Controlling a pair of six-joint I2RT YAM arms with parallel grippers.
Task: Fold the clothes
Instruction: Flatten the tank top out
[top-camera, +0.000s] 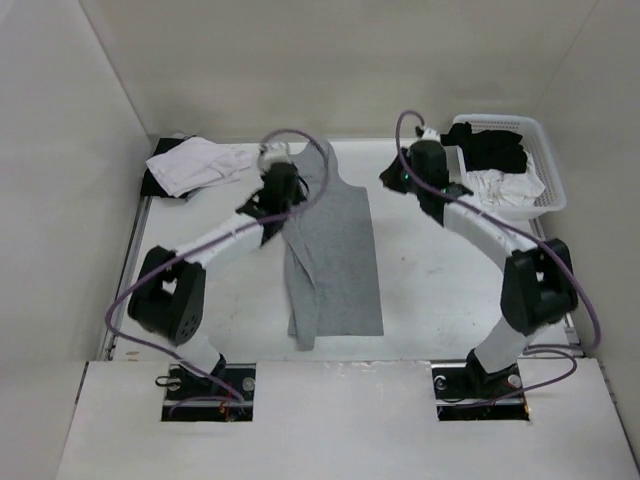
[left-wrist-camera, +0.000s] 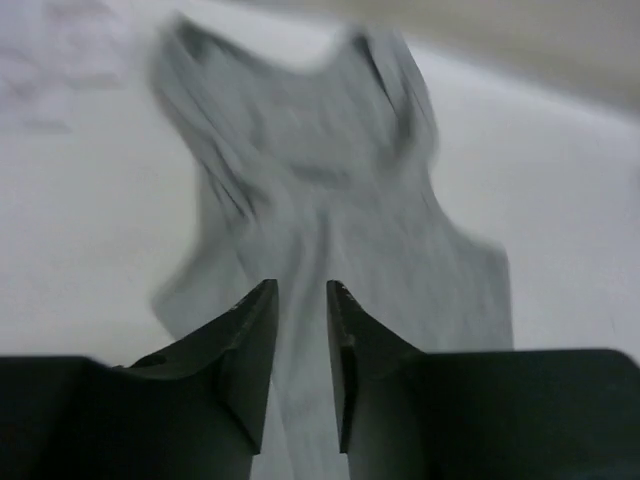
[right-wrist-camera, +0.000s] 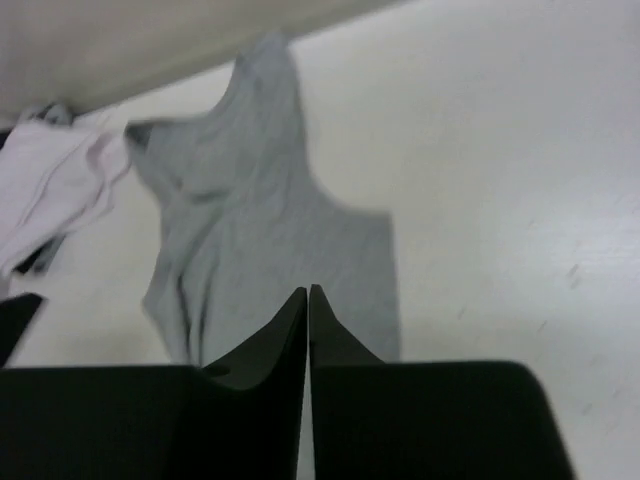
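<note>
The clothes, a grey tank top (top-camera: 335, 260), lie on the white table with the straps toward the back and the left side folded over in a long ridge. My left gripper (top-camera: 275, 188) hovers over the top's upper left part. In the left wrist view the left gripper (left-wrist-camera: 301, 288) is open by a narrow gap, and the tank top (left-wrist-camera: 330, 190) shows blurred below with nothing between the fingers. My right gripper (top-camera: 392, 178) hangs right of the straps, apart from the cloth. In the right wrist view the right gripper (right-wrist-camera: 308, 290) is shut and empty above the tank top (right-wrist-camera: 250, 220).
A white garment (top-camera: 195, 165) lies crumpled at the back left on a dark one, and the white garment (right-wrist-camera: 50, 190) also shows in the right wrist view. A white basket (top-camera: 548, 140) at the back right holds black and white garments. Walls enclose the table.
</note>
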